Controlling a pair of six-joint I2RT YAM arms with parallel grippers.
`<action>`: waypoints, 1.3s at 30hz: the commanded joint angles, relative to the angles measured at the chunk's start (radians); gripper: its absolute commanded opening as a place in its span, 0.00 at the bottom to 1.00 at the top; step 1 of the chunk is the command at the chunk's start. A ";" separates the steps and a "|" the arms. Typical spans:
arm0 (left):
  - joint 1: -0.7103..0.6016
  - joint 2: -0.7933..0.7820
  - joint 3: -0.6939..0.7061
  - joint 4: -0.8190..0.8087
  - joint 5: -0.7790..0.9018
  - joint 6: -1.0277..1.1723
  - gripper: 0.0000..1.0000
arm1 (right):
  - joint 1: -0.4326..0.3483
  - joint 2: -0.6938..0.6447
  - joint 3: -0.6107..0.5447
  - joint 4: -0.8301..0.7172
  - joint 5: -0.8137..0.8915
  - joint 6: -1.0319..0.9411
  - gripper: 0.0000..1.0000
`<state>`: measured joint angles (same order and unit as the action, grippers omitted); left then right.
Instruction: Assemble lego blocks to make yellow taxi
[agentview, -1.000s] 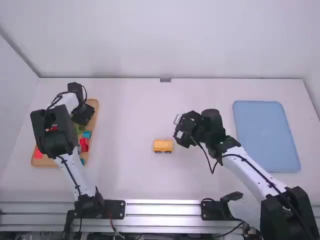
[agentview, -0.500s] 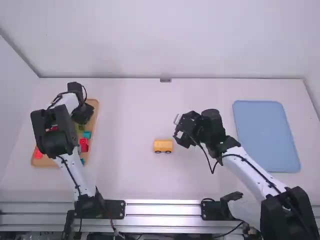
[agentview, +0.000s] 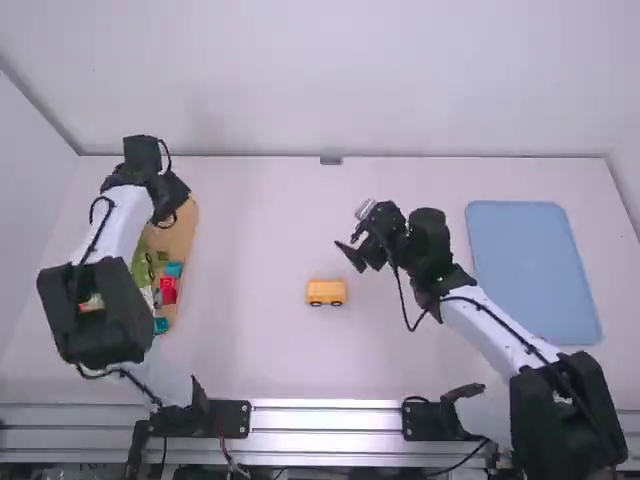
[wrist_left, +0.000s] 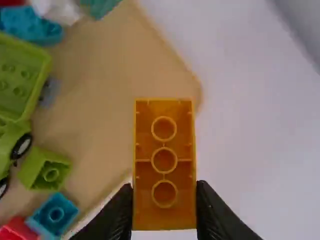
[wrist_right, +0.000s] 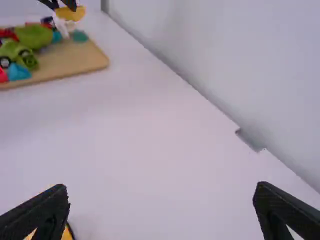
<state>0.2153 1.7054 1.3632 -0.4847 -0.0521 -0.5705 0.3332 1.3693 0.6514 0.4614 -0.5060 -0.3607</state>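
Observation:
My left gripper (agentview: 170, 215) is over the far part of the wooden tray in the high view. The left wrist view has that gripper (wrist_left: 165, 212) shut on an orange-yellow brick (wrist_left: 164, 160), whose hollow underside with three round tubes faces the camera. On the table's middle stands a yellow car base (agentview: 326, 292) with dark wheels. Just beyond it and to its right, my right gripper (agentview: 350, 255) hovers over the table. In the right wrist view the same gripper (wrist_right: 162, 212) is open and holds nothing; part of the yellow car base (wrist_right: 65, 234) appears by one finger.
The wooden tray (agentview: 183, 235) at the left holds a green vehicle (wrist_left: 20, 75), a green block (wrist_left: 44, 171), teal blocks (wrist_left: 54, 215) and red ones (agentview: 168, 290). A flat blue tray (agentview: 533, 270) lies at the right.
The left arm has lifted and shifted, uncovering more of the wooden tray's green pieces. The right gripper has moved slightly away from the camera and to the left, and turned. The car base has stayed put.

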 joint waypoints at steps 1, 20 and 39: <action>-0.061 -0.107 -0.109 0.059 0.107 0.177 0.29 | -0.050 0.083 0.011 0.110 -0.169 0.176 0.98; -0.315 -0.425 -0.814 1.056 1.089 0.531 0.28 | -0.093 0.620 0.544 0.314 -1.054 0.630 0.90; -0.311 -0.300 -0.857 1.458 1.033 0.329 0.27 | -0.051 0.617 0.548 0.513 -1.053 0.806 0.91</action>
<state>-0.0948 1.3891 0.5030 0.9527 0.9833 -0.2073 0.2832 1.9804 1.1687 0.9501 -1.5391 0.3691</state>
